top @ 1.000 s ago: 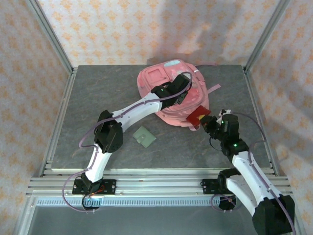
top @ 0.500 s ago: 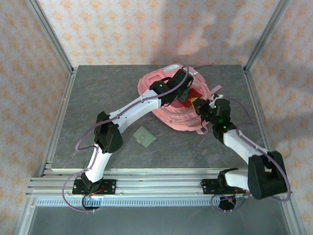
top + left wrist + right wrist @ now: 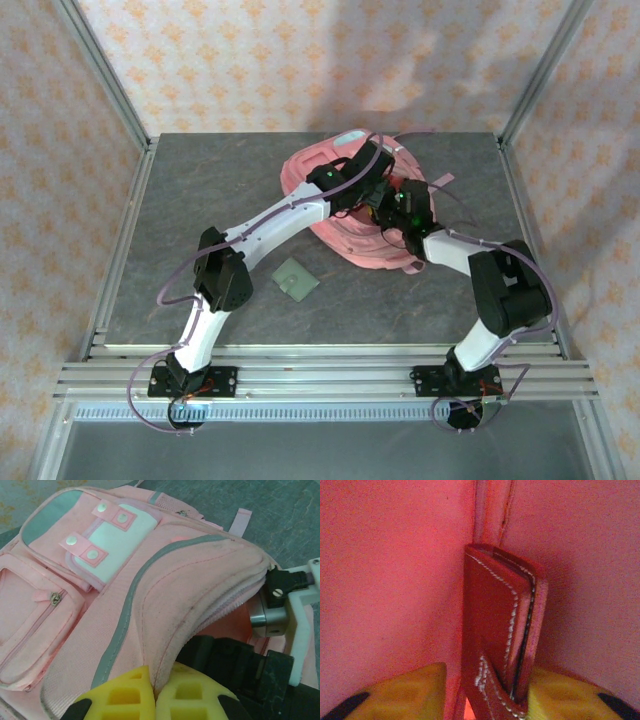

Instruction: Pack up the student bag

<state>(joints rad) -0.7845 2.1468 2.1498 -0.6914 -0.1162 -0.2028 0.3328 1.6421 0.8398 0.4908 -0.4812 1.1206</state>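
Since a second ago, the right gripper (image 3: 485, 692) has been carried from the 4 o'clock edge of the student bag (image 3: 350, 240) into its open mouth. Its yellow fingers (image 3: 405, 692) are seen partly spread. A red stitched wallet (image 3: 495, 630) stands upright between them, with a gap at its 9 o'clock side. The left gripper (image 3: 156, 680) is clamped on the bag's lifted flap (image 3: 200, 590). The bag is laid on the grey table (image 3: 200, 200), toward 1 o'clock of centre.

Grey table (image 3: 200, 190) carries the student bag (image 3: 355, 245) and perhaps a green card (image 3: 296, 279).
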